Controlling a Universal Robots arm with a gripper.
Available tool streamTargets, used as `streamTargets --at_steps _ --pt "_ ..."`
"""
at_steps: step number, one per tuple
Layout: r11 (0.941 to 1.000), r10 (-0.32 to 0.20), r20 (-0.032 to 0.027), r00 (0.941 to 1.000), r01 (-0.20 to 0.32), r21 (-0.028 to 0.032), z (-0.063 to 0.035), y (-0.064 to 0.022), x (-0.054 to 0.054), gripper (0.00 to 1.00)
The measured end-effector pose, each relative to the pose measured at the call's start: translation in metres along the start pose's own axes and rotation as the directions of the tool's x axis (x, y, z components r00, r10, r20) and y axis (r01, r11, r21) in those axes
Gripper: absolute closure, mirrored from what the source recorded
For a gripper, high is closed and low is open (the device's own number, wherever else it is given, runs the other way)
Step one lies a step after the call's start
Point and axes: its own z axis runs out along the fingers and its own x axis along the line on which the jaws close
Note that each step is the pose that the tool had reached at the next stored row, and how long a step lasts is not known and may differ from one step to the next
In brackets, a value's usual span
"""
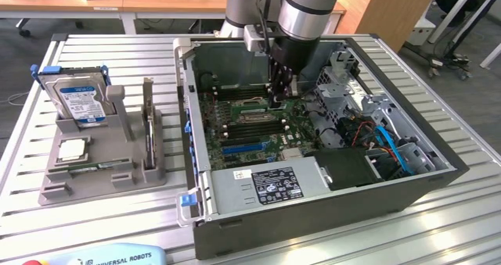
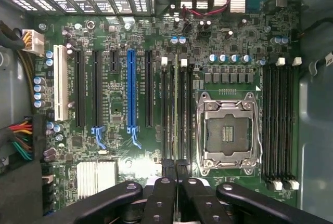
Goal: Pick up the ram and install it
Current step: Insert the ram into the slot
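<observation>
Hand (image 2: 176, 176) is seen pinched together on the ram (image 2: 176, 109), gripped at the end of the stick nearest the wrist camera. In the wrist view the ram is seen edge-on as a thin pale-green strip. It is lined up along the black memory slots (image 2: 167, 115) just beside the CPU socket (image 2: 228, 130). Whether it is seated in a slot or just above one cannot be told.

In the exterior view the hand (image 1: 278, 101) is seen low inside the open computer case (image 1: 313, 218), right at the motherboard (image 1: 234, 121) and next to the socket.

A second bank of memory slots (image 2: 278, 125) is seen on the other side of the socket. A blue expansion slot (image 2: 131, 89) is set among black ones further across the board.

The case is laid on its side on the slatted surface (image 1: 102, 224). A grey holder (image 1: 102, 180) is placed at the exterior view's left of the case. A blue-labelled hard drive (image 1: 78, 101) is stood upright in it, and a silver processor chip (image 1: 72, 149) is laid flat in it.
</observation>
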Motion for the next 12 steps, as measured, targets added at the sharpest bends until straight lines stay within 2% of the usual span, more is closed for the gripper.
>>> streamTargets --at_steps 12 --pt "1.0 0.0 0.0002 1.0 0.0 0.0 0.0007 -0.0001 0.0027 0.89"
